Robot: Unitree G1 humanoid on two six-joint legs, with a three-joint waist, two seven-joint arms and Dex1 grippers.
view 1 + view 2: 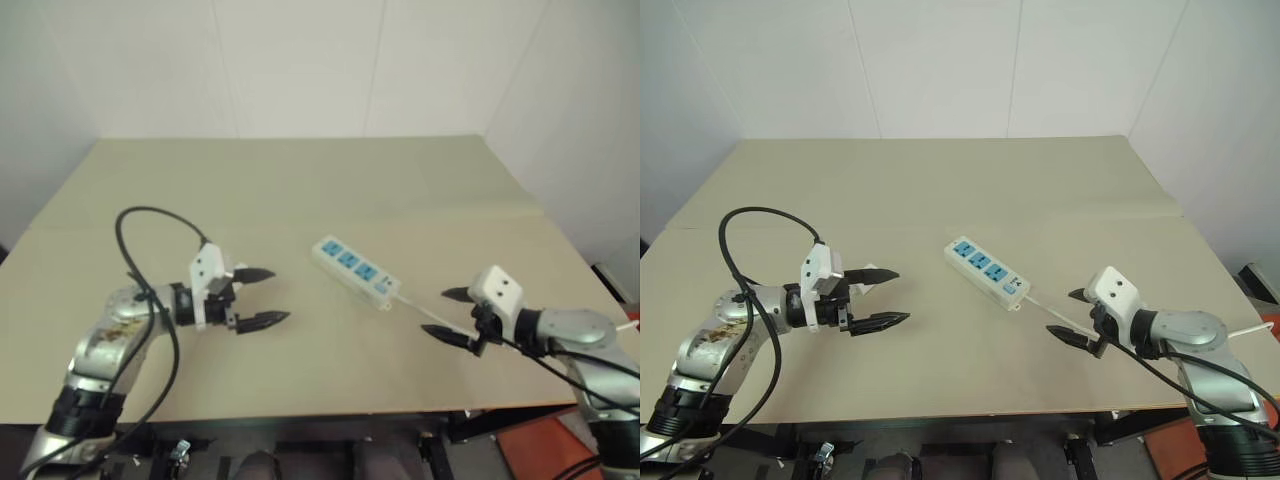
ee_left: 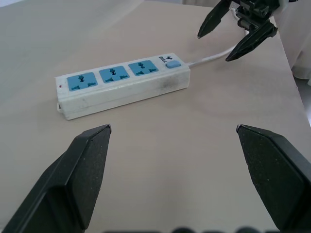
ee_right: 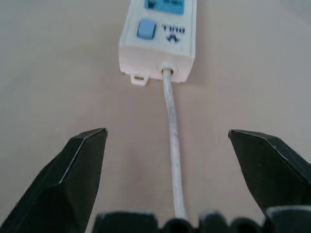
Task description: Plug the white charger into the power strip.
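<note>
Your left pincer is hovering with its fingers spread wide and nothing between them, aimed across the tabletop at the power strip. Your right pincer is likewise gaping empty, straddling the thin white cord that is trailing from the strip's switch end. The strip is lying flat near the tabletop's middle, between the two pincers, its three blue sockets all empty. You are looking at a step already under way, though no white charger is appearing anywhere, and your next move is closing your right pincer on the cord.
</note>
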